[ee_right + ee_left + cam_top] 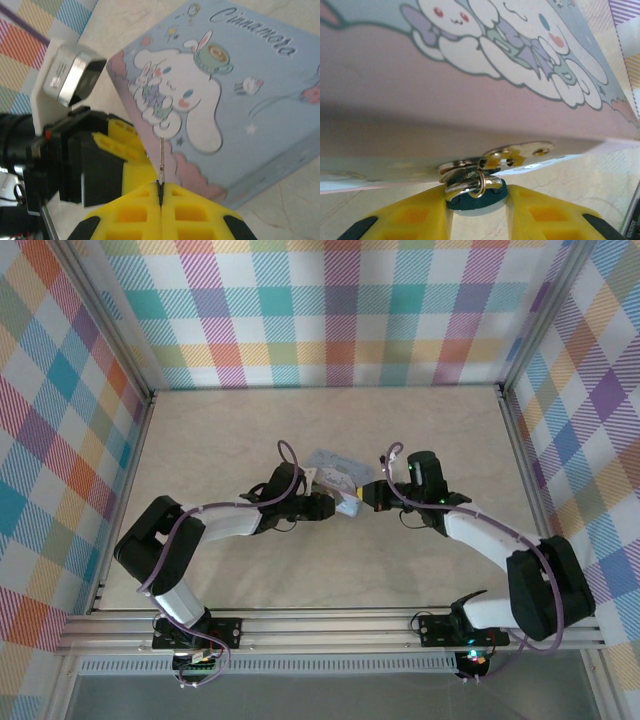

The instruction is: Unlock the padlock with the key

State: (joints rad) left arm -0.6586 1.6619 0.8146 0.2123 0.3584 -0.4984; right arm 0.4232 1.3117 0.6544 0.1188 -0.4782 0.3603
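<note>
Table (220,450): pale, marbled top, checked walls on three sides. Both arms reach in from the near edge and meet near the middle.

Left arm (215,522): bends inward from its base, wrist pointing right.
Right arm (490,540): bends inward from its base, wrist pointing left.

Tin (335,470): light blue with a white cartoon figure, on the table just behind the spot where the two wrists meet. In the left wrist view the tin (470,75) is very close to the lens, and a metal hasp juts from its lower edge.

Left gripper (478,216): the yellow fingers (415,220) sit one on each side of the padlock body and press on it, so it is clamped on the padlock. From above it lies at the tin's near edge (345,506).

Right gripper (161,194): fingers pressed together, pinching the key. From above it faces the left gripper, just beside it (374,496).

Padlock (472,199): dark teal body below the hasp, with the thin shackle passing through it.

Key (162,155): a thin grey shaft standing straight out from the closed fingertips, in front of the tin's face and beside the left gripper's finger. Cannot tell whether its tip touches anything.
</note>
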